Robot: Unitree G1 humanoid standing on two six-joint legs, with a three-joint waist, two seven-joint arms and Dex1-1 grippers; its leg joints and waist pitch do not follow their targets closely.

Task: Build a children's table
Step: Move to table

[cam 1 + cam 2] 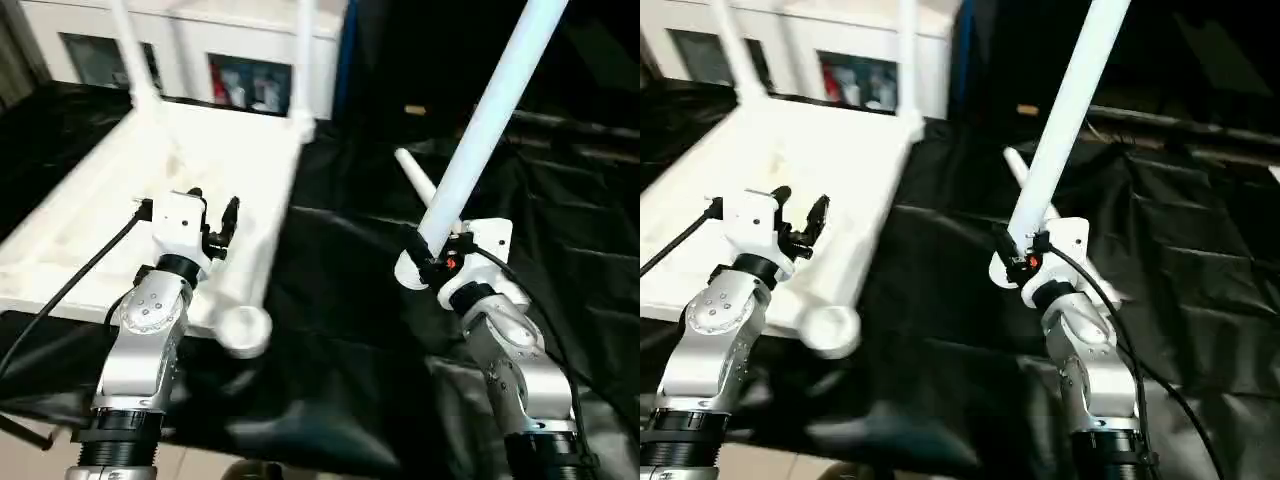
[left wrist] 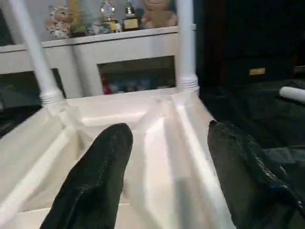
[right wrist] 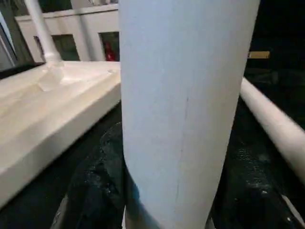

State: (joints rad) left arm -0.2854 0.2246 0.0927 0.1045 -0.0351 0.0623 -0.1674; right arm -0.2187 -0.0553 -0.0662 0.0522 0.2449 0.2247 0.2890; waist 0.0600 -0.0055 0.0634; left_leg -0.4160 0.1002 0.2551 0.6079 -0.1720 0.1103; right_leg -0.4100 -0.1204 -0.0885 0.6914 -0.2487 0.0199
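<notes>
The children's table top [image 1: 205, 150] lies upside down on the black-covered work table, ribbed underside up. Two white legs [image 1: 128, 50] [image 1: 305, 60] stand in its far corner sockets. Its near right corner socket [image 1: 243, 328] is empty. My left gripper [image 1: 213, 203] hovers open over the top's near right part, nothing between its fingers [image 2: 95, 176]. To the right, over the black cloth, my right gripper [image 1: 432, 258] is shut on the lower end of a third white leg [image 1: 490, 110], which slants up and to the right. Another leg [image 1: 418, 180] lies loose on the cloth just behind it.
A white cabinet [image 1: 250, 45] with small toys and trophies stands behind the work table. Black cloth [image 1: 340, 300] covers the table between the white top and my right arm. The work table's front edge runs just before my forearms.
</notes>
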